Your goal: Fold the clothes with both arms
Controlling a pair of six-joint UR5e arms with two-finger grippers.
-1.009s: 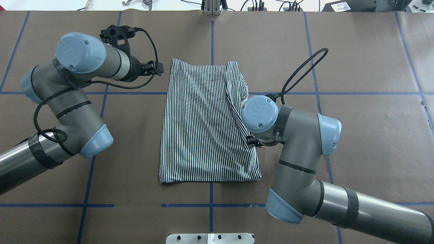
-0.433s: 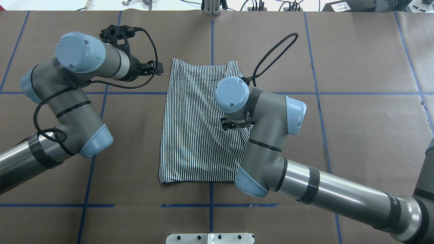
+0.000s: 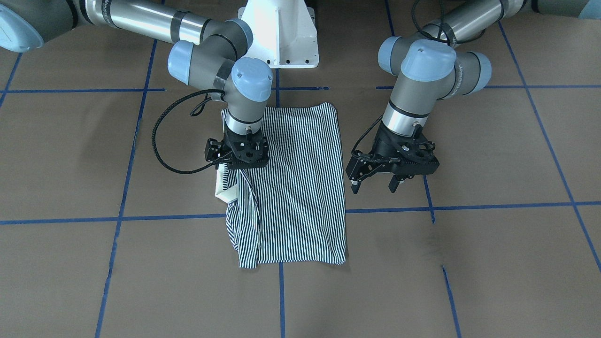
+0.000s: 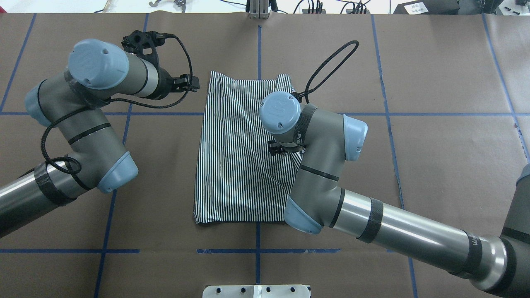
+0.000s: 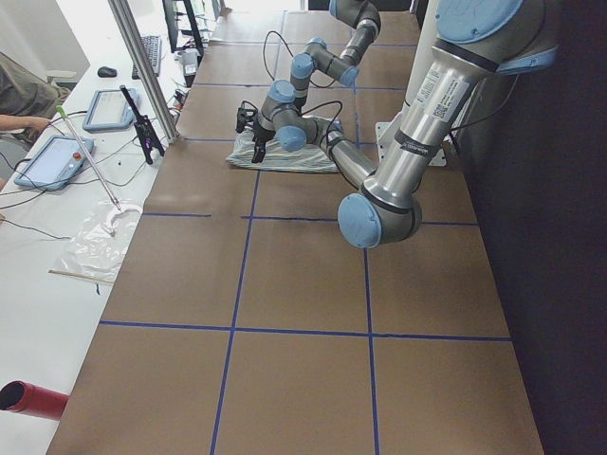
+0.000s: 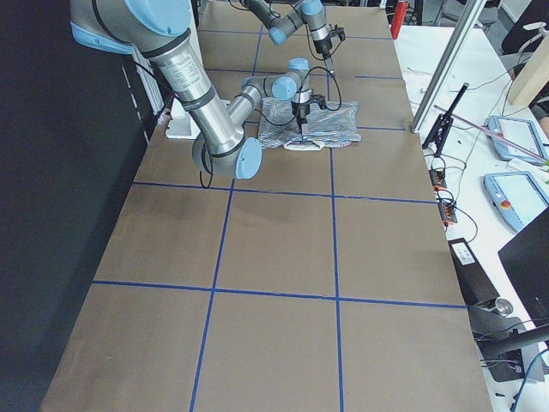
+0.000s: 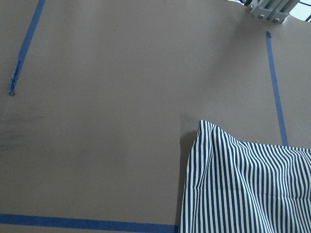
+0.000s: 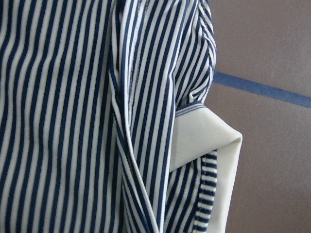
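Holds the right gripper [image 3: 237, 165] jaws open just above the raised side fold of the shirt [image 3: 300, 188], lying on the tabletop [image 3: 469, 258] with long axis pointing away from the base [image 3: 281, 33], and holds the left gripper [image 3: 374, 184], jaws apart, just beside the opposite long edge.

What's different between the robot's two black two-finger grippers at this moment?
The left gripper is open, jaws apart; the right gripper is open too, just above the navy-and-white striped polo shirt. The left hangs over the brown table beside the shirt; the right sits over the shirt's bunched edge. Both are black and point downward.
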